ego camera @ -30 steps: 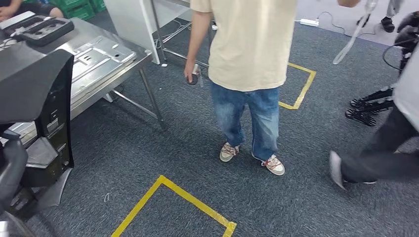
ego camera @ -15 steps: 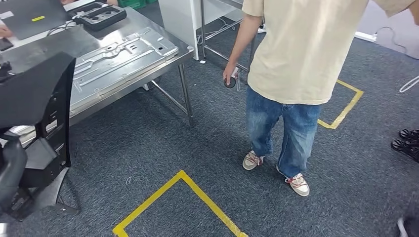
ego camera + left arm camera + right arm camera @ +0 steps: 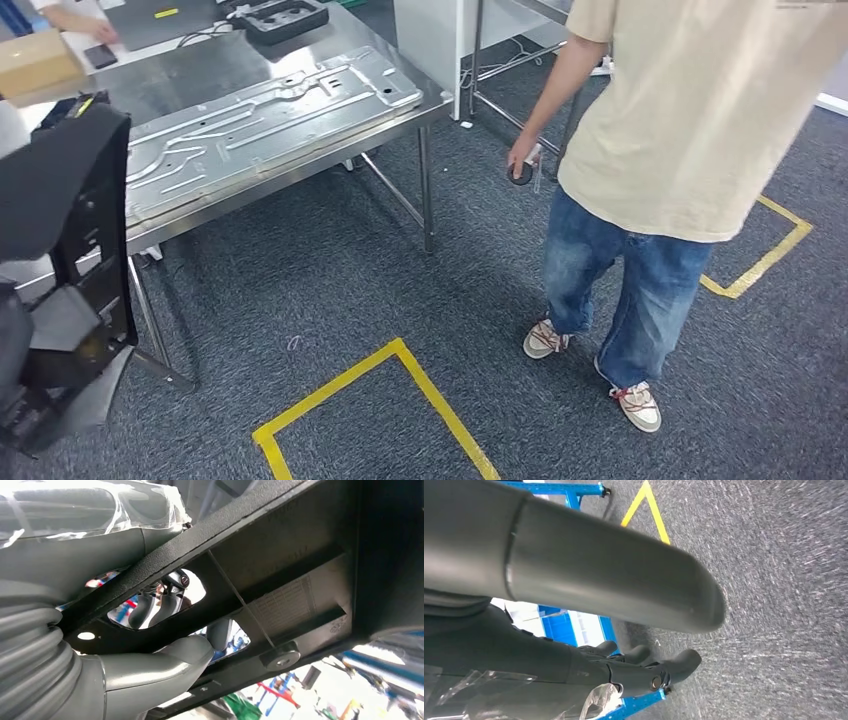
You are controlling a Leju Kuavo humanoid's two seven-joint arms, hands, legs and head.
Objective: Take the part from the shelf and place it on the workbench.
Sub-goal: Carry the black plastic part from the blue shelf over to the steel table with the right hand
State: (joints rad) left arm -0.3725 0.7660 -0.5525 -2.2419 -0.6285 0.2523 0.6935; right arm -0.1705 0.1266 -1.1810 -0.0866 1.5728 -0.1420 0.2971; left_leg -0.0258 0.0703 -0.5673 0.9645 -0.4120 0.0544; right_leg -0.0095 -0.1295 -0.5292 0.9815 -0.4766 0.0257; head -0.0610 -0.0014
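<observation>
Two hands belong to this robot. In the left wrist view the left hand (image 3: 165, 630) grips the large black moulded plastic part (image 3: 280, 580): its grey thumb presses one face of the panel and its dark fingers (image 3: 155, 602) show through an oval cut-out on the other side. In the head view that part (image 3: 70, 190) stands upright at the left edge of the frame, just in front of the near corner of the workbench and not resting on it.

The right hand (image 3: 644, 672) holds nothing; its dark fingers are loosely curled above grey carpet, with a blue metal frame (image 3: 574, 630) near it.

The stainless-steel workbench (image 3: 200, 85) fills the upper left of the head view. A long pressed sheet-metal panel (image 3: 270, 110) lies flat along its near edge, and a black tray-shaped plastic part (image 3: 285, 17) sits at its far end near the top of the frame. A brown cardboard box (image 3: 35, 62) is at the far upper left.

On the right a person in a cream T-shirt (image 3: 700, 110) and blue jeans stands on the carpet, holding a small dark object (image 3: 520, 172). Yellow floor tape (image 3: 370, 375) outlines a corner at lower centre.
</observation>
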